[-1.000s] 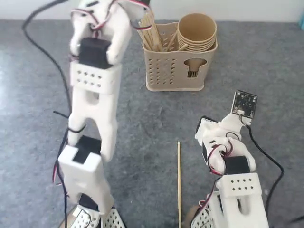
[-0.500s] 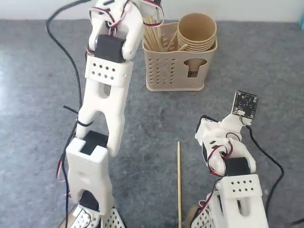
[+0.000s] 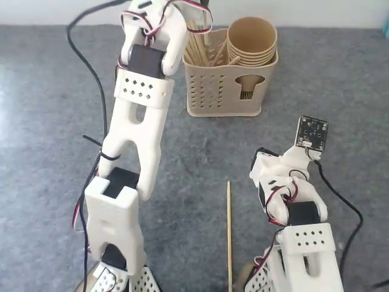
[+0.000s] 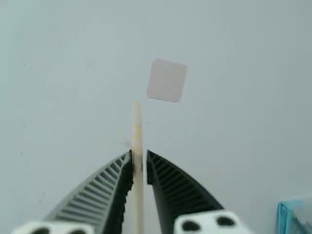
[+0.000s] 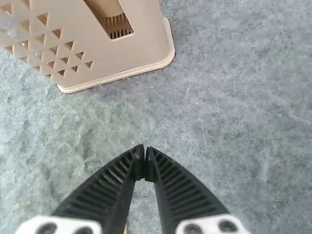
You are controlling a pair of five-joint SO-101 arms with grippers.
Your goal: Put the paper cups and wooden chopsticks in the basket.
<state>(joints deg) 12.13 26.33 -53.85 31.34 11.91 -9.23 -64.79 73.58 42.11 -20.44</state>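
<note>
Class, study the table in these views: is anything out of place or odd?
One wooden chopstick lies alone on the grey mat, apart from the basket where the paper cups and other chopsticks stand. The left arm's jaws grip a further chopstick. Nothing looks spilled or broken.

grey carpet [image 3: 340, 73], pale wall [image 4: 234, 97]
</note>
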